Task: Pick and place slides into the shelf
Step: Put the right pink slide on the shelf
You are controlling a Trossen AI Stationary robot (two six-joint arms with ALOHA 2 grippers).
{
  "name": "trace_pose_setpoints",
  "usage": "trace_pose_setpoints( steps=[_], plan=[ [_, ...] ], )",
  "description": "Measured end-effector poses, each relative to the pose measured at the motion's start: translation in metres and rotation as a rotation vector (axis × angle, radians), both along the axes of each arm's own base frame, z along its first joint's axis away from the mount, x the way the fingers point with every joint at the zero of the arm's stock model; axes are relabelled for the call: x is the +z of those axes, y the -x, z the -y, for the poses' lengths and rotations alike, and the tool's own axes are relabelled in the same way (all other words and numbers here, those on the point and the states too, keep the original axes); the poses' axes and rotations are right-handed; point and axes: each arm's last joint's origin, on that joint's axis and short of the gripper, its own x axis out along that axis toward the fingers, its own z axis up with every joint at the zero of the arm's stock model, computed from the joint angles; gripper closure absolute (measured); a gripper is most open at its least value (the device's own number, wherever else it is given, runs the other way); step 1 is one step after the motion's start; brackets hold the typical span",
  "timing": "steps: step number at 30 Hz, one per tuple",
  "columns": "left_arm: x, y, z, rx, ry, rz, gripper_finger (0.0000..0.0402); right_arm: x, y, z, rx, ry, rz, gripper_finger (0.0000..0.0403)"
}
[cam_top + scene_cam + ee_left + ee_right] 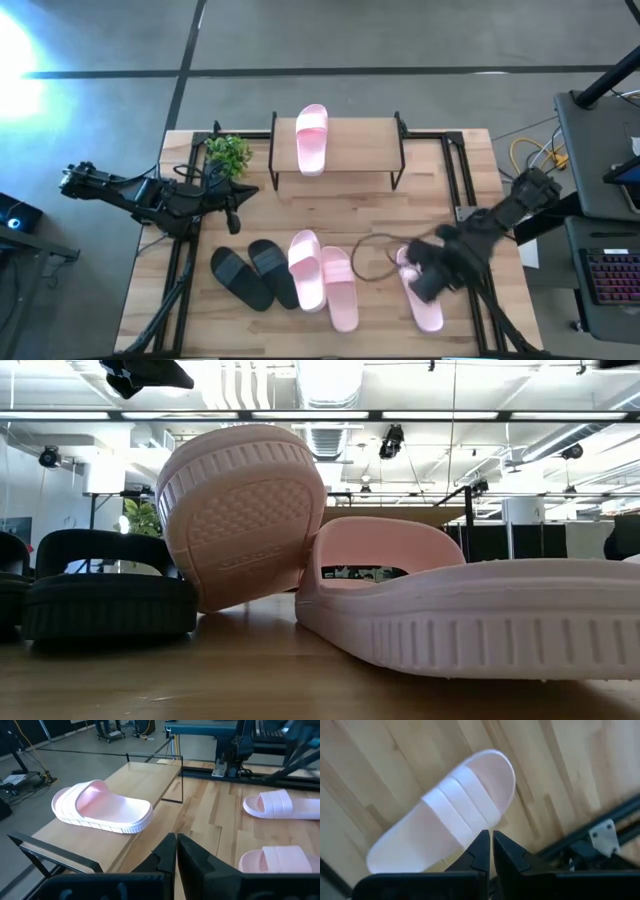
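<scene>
The shelf (pixel 355 150) stands at the table's far side, with one pink slide (pixel 311 138) flat on its top board; the same slide (pixel 102 810) shows in the left wrist view. My left gripper (pixel 234 222) (pixel 175 845) is shut and hangs in the air left of the shelf. Two black slides (pixel 255 275) and two pink slides (pixel 322 278) lie in a row near the table's near edge. One of these pink slides (pixel 240 510) is tipped up and leans on its neighbour (pixel 470 610). My right gripper (pixel 428 283) (pixel 490 842) is shut above a fourth pink slide (pixel 450 815) lying flat at the right.
A small green plant (pixel 228 152) stands left of the shelf. A dark cable loop (pixel 375 255) hangs from my right arm over the table. Black frame rails (pixel 462 180) run along the table's sides. Bare wood shows between the shelf and the row of slides.
</scene>
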Motion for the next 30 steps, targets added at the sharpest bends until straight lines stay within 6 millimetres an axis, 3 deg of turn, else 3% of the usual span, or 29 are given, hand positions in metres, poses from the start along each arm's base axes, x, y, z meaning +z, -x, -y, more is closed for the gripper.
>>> trace_pose_setpoints(
  steps=[5, 12, 18, 25, 28, 30],
  plan=[
    [-0.002, -0.004, 0.001, -0.002, -0.007, -0.019, 0.0402, -0.021, 0.017, -0.037, 0.008, 0.057, -0.029, 0.039],
    [-0.008, -0.014, 0.004, -0.002, -0.019, -0.064, 0.0402, -0.057, 0.009, -0.059, -0.032, 0.139, -0.078, 0.039],
    [-0.008, -0.021, 0.006, 0.0, -0.014, -0.071, 0.0402, -0.08, 0.002, -0.061, -0.207, 0.216, -0.113, 0.0369],
    [-0.001, -0.019, 0.004, 0.011, 0.008, -0.039, 0.0402, -0.092, 0.015, -0.054, -0.532, 0.289, -0.286, 0.0318],
    [0.001, -0.017, 0.003, 0.017, 0.011, -0.027, 0.0402, -0.094, 0.018, -0.051, -0.651, 0.311, -0.258, 0.0314],
    [0.001, -0.016, 0.002, 0.021, 0.011, -0.027, 0.0402, -0.092, 0.016, -0.05, -0.635, 0.343, -0.166, 0.0314]
  ],
)
